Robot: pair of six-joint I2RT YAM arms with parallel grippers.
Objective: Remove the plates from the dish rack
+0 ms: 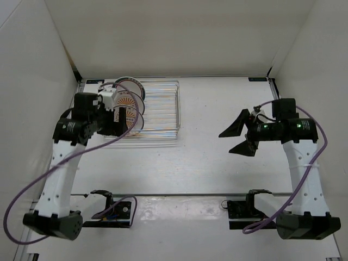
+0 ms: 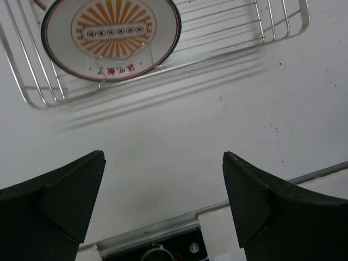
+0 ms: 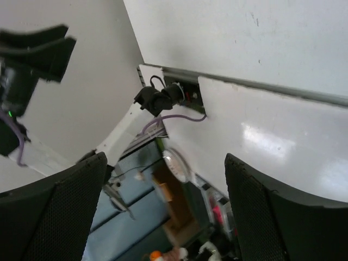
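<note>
Plates [image 2: 111,38] in rack [image 1: 163,109], ahead of L hand [image 2: 163,157]

Left arm [image 1: 58,179] runs up the left of the frame, wrist bent toward centre. Left gripper [image 2: 163,204] has jaws spread wide, nothing between them. Right arm [image 1: 309,179] runs up the right side. Right gripper [image 1: 228,142] points left at mid-frame, jaws spread, empty.

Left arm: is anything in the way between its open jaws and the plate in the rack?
Nothing visible except the dish rack's own low wire side. The left gripper looks across bare table at the sunburst plate standing in the rack.
</note>
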